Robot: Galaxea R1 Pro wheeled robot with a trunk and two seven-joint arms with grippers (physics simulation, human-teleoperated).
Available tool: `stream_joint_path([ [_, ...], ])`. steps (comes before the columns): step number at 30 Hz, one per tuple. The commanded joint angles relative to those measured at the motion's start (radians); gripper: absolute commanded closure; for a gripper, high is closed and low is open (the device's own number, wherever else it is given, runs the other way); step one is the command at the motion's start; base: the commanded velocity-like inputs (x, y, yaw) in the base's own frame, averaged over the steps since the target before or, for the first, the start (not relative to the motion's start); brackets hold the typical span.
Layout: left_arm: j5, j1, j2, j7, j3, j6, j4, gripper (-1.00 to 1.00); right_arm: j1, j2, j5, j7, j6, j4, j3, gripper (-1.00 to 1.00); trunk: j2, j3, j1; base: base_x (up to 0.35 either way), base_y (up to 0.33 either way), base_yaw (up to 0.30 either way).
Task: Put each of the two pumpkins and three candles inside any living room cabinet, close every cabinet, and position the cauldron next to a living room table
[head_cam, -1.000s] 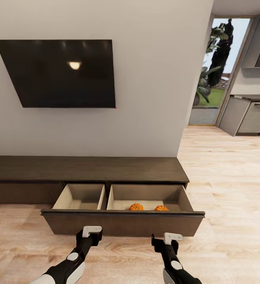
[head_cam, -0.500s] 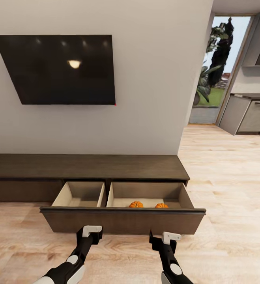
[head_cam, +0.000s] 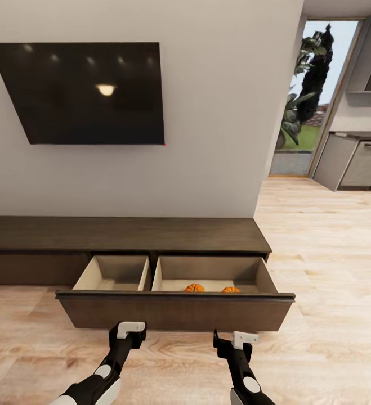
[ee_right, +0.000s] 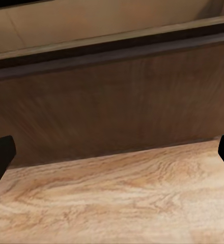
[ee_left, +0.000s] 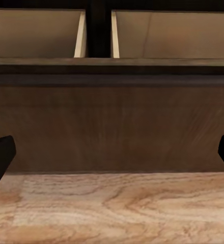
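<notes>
Two pumpkins (head_cam: 195,287) (head_cam: 230,289) already in the drawer's right-hand compartment, behind its brown front (head_cam: 174,312); no candles seen inside; drawer open, not yet shut; cauldron presumably left to place. Just short of that front, near the floor (head_cam: 331,270): left gripper (head_cam: 130,331) and right gripper (head_cam: 235,341), both spread wide and empty, pumpkins beyond them over the front's top edge.
</notes>
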Motion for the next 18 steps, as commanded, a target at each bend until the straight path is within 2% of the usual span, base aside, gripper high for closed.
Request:
stream_joint_path([
  [1, 0.002, -0.001, 0.001, 0.008, -0.009, -0.003, -0.001, -1.0, -0.001, -0.001, -0.01, -0.007, -0.005, 0.001, 0.008, -1.0, -0.008, -0.004, 0.004, 0.0, 0.0, 0.0],
  [18, 0.002, 0.001, 0.001, 0.008, -0.01, -0.008, -0.002, -1.0, 0.0, -0.001, -0.011, -0.008, -0.005, 0.002, 0.006, -1.0, -0.127, -0.057, 0.069, 0.0, 0.0, 0.0],
])
